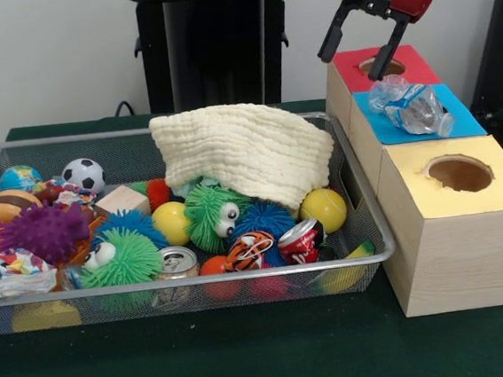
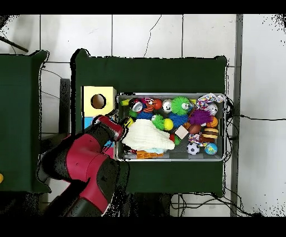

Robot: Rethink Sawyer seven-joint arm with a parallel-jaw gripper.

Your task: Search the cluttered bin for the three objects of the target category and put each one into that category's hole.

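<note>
Yellow box [image 1: 455, 222] nearest; crushed clear bottle [image 1: 413, 106] on blue box [image 1: 463, 119]; end effector [image 1: 361, 51] open.

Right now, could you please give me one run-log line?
gripper: open, empty, above bin's edge | crushed bottle: on blue box | bin: cluttered

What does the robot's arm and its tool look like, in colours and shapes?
The tool has two slim black fingers under a rounded red housing with a small grey plate. From above, the arm is thick and rounded, with red shells and black sections at the joints. No markings or loose cables can be made out.
</note>
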